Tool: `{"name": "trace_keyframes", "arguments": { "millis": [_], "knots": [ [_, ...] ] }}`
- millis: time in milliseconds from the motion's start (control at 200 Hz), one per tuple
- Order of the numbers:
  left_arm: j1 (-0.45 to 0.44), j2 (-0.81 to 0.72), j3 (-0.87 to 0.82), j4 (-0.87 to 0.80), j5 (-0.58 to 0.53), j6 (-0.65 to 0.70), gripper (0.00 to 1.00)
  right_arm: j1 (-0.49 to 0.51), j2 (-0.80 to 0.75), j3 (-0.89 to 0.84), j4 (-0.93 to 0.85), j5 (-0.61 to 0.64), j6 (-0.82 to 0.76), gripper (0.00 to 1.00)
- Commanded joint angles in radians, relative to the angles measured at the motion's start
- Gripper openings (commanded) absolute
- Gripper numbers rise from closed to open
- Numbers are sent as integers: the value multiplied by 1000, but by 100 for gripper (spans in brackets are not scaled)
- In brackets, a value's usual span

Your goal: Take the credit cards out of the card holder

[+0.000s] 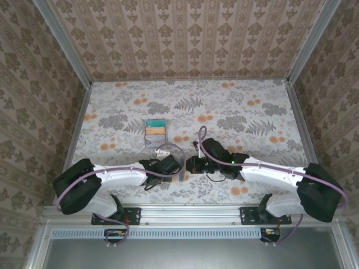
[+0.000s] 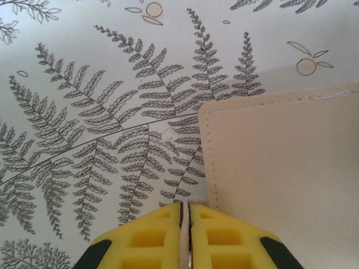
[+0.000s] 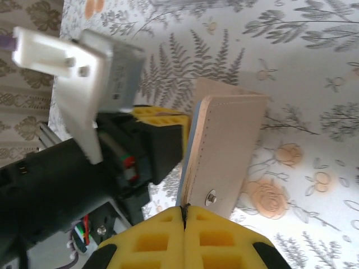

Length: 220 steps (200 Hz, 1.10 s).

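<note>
The tan card holder (image 3: pixel 227 140) stands on edge off the table, its grey-blue inner face (image 3: pixel 190 151) turned towards the left arm. My right gripper (image 3: pixel 184 212) is shut on its near edge, beside a metal snap stud (image 3: pixel 211 196). My left gripper (image 2: pixel 185 210) is shut on a pale edge of the holder's tan panel (image 2: pixel 280 162). In the top view the two grippers, left (image 1: pixel 182 165) and right (image 1: pixel 194 165), meet tip to tip near the table's front middle. The credit cards (image 1: pixel 155 131), teal, yellow and grey-lilac, lie in a row on the table behind the left gripper.
The left arm's black wrist (image 3: pixel 50 179) and white camera mount (image 3: pixel 84 73) sit close beside the holder. Patterned walls (image 1: pixel 185 39) close in the floral table (image 1: pixel 241 112) at the back and on both sides.
</note>
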State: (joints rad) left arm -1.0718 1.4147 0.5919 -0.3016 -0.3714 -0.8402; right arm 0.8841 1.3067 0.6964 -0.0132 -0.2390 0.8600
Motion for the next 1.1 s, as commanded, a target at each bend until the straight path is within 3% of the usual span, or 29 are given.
{"name": "trace_keyframes", "arguments": {
  "millis": [0, 250, 420, 460, 605, 720, 845, 1095],
  "knots": [
    [-1, 25, -13, 20, 49, 12, 8, 19, 42, 53, -71, 28, -23, 0],
    [11, -42, -44, -6, 44, 5, 10, 19, 71, 73, -86, 53, -28, 0],
    [34, -180, -74, -81, 37, 6, 33, 6, 38, 40, -132, 92, -67, 0],
    [40, -223, -84, -92, 41, 6, 46, -3, 34, 27, -131, 92, -79, 0],
    [49, -399, -130, -60, 95, 11, 51, -32, 35, -42, -91, 98, -121, 0],
    [52, -507, -158, -18, 141, 17, 51, -37, 50, -71, -65, 96, -134, 0],
    [54, -558, -185, 37, 183, -4, 50, -36, 53, -96, -74, 131, -137, 24],
    [55, -524, -198, 82, 214, -38, 43, -37, 16, -112, -103, 183, -141, 29]
  ]
}}
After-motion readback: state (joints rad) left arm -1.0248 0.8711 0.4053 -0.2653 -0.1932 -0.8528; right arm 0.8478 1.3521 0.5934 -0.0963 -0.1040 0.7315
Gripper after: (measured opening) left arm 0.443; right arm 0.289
